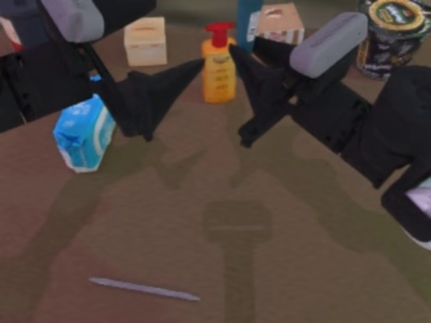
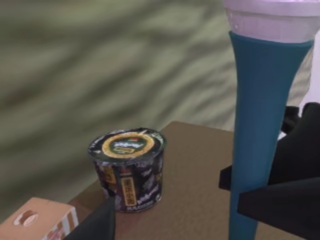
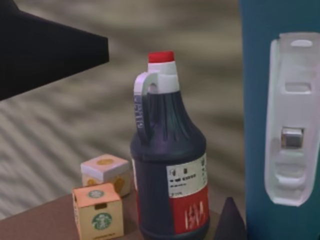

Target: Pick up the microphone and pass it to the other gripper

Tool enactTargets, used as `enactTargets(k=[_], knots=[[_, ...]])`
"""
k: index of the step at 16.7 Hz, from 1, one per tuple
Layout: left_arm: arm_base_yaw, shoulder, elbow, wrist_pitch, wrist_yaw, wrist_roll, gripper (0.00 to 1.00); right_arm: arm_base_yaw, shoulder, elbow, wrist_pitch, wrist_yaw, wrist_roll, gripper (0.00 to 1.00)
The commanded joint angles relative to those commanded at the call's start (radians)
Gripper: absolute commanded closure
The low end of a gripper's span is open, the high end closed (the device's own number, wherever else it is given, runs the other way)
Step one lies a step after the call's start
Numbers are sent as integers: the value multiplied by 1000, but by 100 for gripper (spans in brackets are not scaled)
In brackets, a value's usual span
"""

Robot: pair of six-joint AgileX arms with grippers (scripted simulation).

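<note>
- The microphone (image 1: 248,20) is held upright in the air, near the middle of the table's (image 1: 202,202) far side. Its teal handle runs out of the top view's upper border.
- From the left wrist camera, the microphone (image 2: 260,125) shows its pale rounded head uppermost and its handle tapering downward. Black gripper parts sit close against the lower handle.
- From the right wrist camera, the handle (image 3: 280,120) fills one side, its white button strip facing the lens.
- The left gripper (image 1: 174,99) is left of the table's far middle, pointing toward the microphone. I cannot tell how wide it is set or whether it holds anything.
- The right gripper (image 1: 239,94) mirrors it from the right, its tips at the handle's lower end. I cannot tell whether it grips the microphone.
- A yellow pump bottle (image 1: 219,70) stands between the two grippers.
- A blue-and-white pack (image 1: 84,133) lies toward the left edge, and a cream box (image 1: 145,42) stands near the far edge.
- A dark printed cup (image 1: 394,33) sits at the far right corner.
- A thin grey stick (image 1: 145,289) lies near the near edge.
</note>
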State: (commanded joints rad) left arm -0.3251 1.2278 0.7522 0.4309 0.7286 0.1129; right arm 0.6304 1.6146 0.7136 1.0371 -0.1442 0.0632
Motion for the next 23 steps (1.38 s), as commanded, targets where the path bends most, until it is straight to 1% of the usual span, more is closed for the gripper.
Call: enactTargets(k=[3, 5, 7, 11, 13, 14, 18, 23], knots=[[3, -1, -1, -1, -4, -1, 0, 0, 0, 0, 0, 0, 0, 100], [-22, 37, 30, 9, -23, -1, 0, 0, 0, 0, 0, 0, 0, 100], [-63, 109, 85, 28, -61, -3, 0, 0, 0, 0, 0, 0, 0, 100], [-161, 272, 209, 68, -157, -7, 0, 0, 0, 0, 0, 0, 0, 100], [-195, 324, 250, 80, -190, -8, 0, 0, 0, 0, 0, 0, 0, 100], [-203, 334, 259, 83, -197, -9, 0, 0, 0, 0, 0, 0, 0, 100], [-204, 335, 260, 83, -198, -9, 0, 0, 0, 0, 0, 0, 0, 100], [-204, 335, 260, 83, -198, -9, 38, 0, 0, 0, 0, 0, 0, 100]])
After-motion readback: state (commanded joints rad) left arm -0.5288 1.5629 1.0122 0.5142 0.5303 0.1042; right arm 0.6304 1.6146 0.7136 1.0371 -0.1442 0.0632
